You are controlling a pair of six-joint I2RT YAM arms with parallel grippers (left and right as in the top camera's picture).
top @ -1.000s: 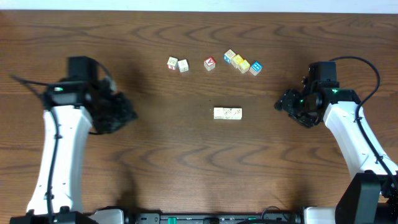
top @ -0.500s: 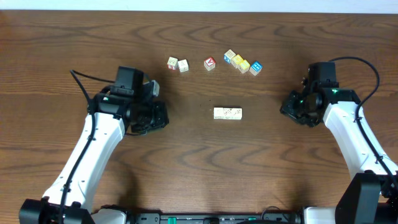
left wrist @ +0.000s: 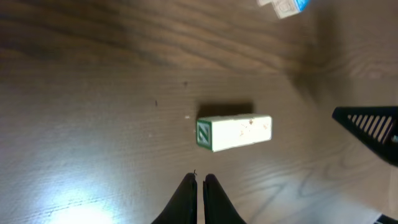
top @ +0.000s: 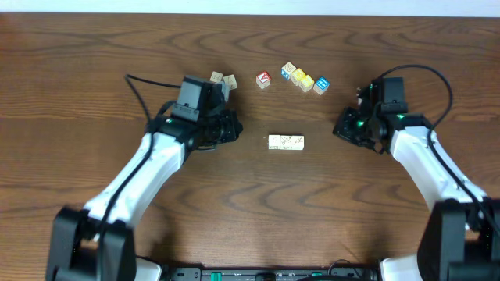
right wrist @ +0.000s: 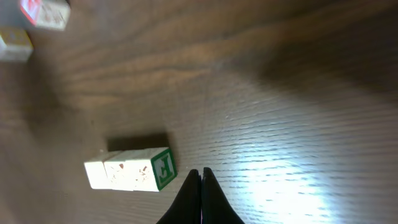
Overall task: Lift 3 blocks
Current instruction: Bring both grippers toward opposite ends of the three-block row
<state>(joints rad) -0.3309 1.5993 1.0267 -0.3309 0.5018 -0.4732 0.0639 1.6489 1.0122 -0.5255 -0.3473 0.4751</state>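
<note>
Cream-coloured wood: the three small whitish-cream wooden cubes lie in a touching row on the dark wooden worktop at frame centre, none lifted yet. Your left gripper and right gripper flank the row, both apart from it and closed on nothing. There is bare wood on both sides, and the coloured cubes sit well clear in the upper middle.
</note>
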